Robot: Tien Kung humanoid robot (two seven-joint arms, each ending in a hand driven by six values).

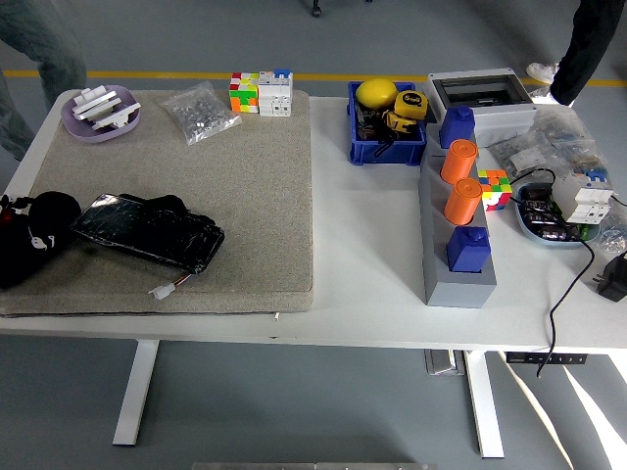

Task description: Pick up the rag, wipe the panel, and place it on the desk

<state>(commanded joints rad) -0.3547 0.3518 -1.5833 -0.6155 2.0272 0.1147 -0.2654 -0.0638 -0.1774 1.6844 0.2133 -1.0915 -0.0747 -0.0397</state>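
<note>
Head view: left hand [34, 235] at 9 o'clock, fingers' state unclear, beside the black panel [147, 233] on the mat [245, 196], seemingly poised for wiping; no rag visible

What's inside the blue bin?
The blue bin holds a yellow ball, a yellow tape measure and dark clutter; whatever lies beneath them is covered.

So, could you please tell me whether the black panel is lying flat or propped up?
Flat: the black panel lies on the grey mat.
</note>
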